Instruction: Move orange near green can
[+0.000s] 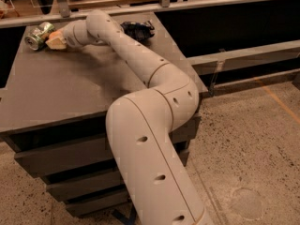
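The green can [38, 34] lies on its side at the far left corner of the dark table [61, 93]. My arm stretches across the table to it. My gripper [56, 40] sits just right of the can, almost touching it. A bit of the orange [53, 33] shows between the pale fingers, which are starting to open. Most of the orange is hidden by the gripper.
A dark wrinkly snack bag [137, 29] lies at the table's far edge, right of my arm. A rail with posts [161, 3] runs behind the table. Drawers [65, 158] are under the tabletop. Speckled floor [253, 149] is to the right.
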`<state>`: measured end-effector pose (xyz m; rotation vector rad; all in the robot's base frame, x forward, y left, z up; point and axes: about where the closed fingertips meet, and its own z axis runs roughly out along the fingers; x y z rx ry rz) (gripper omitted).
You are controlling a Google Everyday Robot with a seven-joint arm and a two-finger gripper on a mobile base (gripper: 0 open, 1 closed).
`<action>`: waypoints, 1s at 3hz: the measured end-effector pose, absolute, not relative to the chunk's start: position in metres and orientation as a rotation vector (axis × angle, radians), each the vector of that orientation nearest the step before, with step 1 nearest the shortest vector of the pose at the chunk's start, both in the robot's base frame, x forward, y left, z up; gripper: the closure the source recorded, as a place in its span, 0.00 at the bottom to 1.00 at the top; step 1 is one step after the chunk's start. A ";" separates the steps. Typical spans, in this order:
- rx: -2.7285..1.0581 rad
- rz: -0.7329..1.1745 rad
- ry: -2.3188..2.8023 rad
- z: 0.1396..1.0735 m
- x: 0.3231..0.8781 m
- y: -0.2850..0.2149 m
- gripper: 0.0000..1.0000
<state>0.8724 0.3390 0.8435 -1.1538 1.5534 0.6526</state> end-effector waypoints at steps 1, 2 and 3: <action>-1.150 0.649 1.561 0.841 0.873 0.339 0.60; -1.156 0.640 1.562 0.841 0.873 0.339 0.37; -1.158 0.636 1.564 0.841 0.873 0.337 0.14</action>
